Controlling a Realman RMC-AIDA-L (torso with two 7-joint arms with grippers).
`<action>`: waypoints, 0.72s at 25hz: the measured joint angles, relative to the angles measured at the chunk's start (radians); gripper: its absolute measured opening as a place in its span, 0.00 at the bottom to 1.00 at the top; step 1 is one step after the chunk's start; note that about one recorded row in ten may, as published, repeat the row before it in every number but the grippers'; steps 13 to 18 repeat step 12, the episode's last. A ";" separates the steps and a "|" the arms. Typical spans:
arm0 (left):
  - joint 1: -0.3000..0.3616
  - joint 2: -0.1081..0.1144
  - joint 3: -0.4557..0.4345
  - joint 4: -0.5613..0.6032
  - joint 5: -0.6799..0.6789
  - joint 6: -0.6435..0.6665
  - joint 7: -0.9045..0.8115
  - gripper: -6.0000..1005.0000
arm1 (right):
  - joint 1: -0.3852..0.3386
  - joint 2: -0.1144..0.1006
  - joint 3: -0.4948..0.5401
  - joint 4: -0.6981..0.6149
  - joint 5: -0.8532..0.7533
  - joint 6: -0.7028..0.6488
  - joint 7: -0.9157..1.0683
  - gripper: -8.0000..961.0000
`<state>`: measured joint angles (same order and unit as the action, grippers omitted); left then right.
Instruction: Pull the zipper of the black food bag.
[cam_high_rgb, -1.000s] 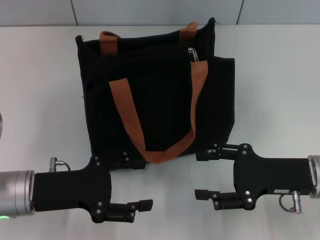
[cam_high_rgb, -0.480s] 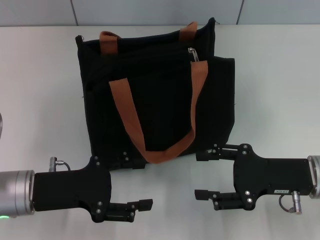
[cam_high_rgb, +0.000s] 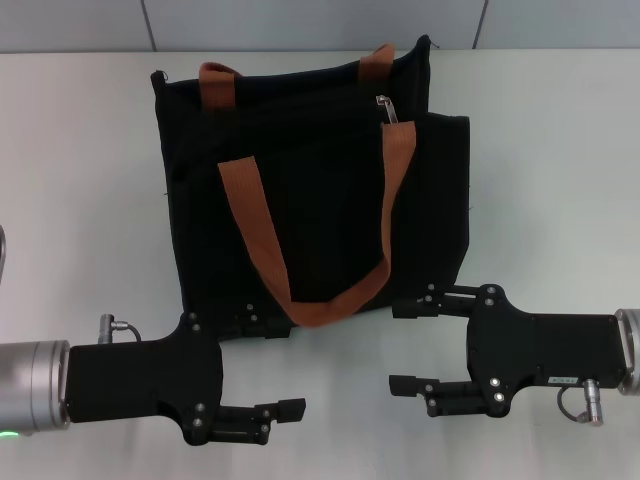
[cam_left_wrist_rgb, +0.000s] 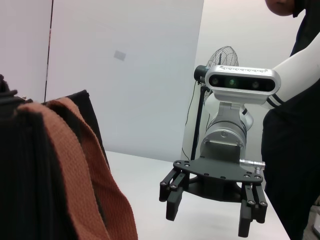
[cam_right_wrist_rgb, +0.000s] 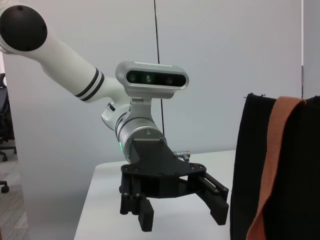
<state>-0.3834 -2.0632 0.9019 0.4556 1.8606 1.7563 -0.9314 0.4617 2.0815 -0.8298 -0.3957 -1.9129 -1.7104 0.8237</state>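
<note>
The black food bag (cam_high_rgb: 310, 190) stands upright on the white table, with two orange-brown straps (cam_high_rgb: 250, 235) across it. The small silver zipper pull (cam_high_rgb: 386, 108) sits near the bag's far right top edge. My left gripper (cam_high_rgb: 283, 365) is open at the bag's near left corner; its upper finger lies by the bag's near edge. My right gripper (cam_high_rgb: 397, 348) is open just off the bag's near right corner. The left wrist view shows the bag (cam_left_wrist_rgb: 30, 175) close up and the right gripper (cam_left_wrist_rgb: 210, 212) beyond. The right wrist view shows the bag's edge (cam_right_wrist_rgb: 252, 150) and the left gripper (cam_right_wrist_rgb: 180, 212).
The white table (cam_high_rgb: 80, 200) spreads around the bag on both sides. A grey wall (cam_high_rgb: 300, 25) runs behind the table's far edge. A person in black (cam_left_wrist_rgb: 295, 125) and a fan (cam_left_wrist_rgb: 222, 57) stand beyond the table.
</note>
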 joint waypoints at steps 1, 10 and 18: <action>0.000 0.000 0.000 0.000 0.000 0.000 0.000 0.83 | 0.000 0.000 0.000 0.000 0.000 0.000 0.000 0.77; 0.000 0.001 0.001 0.001 0.000 0.005 -0.001 0.83 | 0.003 0.001 0.000 0.000 0.001 0.002 0.000 0.77; 0.000 0.001 0.001 0.001 0.000 0.005 -0.001 0.83 | 0.003 0.002 0.000 0.000 0.001 0.002 0.000 0.77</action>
